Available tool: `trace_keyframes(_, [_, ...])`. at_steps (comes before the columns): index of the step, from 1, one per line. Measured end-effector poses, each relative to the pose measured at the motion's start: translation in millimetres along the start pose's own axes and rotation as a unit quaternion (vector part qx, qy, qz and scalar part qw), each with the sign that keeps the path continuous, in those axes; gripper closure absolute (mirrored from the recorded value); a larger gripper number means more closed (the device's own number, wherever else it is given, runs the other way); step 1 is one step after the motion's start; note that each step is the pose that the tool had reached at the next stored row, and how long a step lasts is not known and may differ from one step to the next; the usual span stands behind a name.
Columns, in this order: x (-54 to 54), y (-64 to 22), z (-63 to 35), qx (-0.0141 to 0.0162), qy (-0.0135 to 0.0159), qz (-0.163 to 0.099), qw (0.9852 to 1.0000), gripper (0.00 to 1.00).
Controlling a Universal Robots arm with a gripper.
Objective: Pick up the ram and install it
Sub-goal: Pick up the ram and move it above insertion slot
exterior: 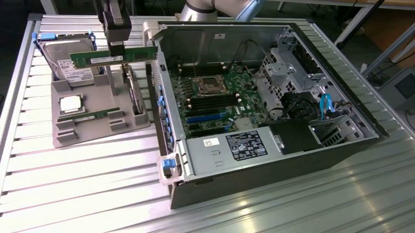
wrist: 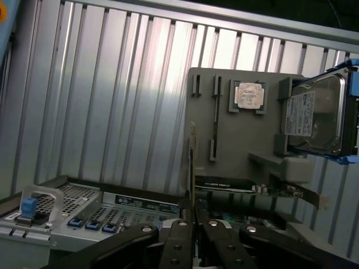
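Your gripper (exterior: 116, 53) is closed down tight on the ram (exterior: 91, 59), gripping it around mid-length. The stick is level and in the air above the grey tray (exterior: 97, 132), close to the open PC case (exterior: 194, 189). In the wrist view you see the ram (wrist: 192, 162) edge-on between the fingers (wrist: 176, 241). The tray holds a hard drive (exterior: 68, 65), a processor chip (exterior: 71, 103) and a second green stick (exterior: 91, 116) standing on its long edge.

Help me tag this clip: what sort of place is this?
Probably a robotics lab bench for computer assembly: an open desktop PC case on a slatted metal table, a grey fixture holding a hard drive, and the gripper holding a RAM stick.
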State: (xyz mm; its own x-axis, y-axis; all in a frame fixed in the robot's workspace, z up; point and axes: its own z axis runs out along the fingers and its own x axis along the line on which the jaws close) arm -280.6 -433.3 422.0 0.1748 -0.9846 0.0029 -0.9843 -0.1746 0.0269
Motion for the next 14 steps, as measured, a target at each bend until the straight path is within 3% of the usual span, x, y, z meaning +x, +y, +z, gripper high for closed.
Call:
trace_keyframes(7, [2.6, -14.5, -0.4, 0.0, 0.0, 0.0, 1.0, 0.87])
trace_keyframes(14, [6.3, -35.3, -1.0, 0.0, 0.0, 0.0, 1.0, 0.87])
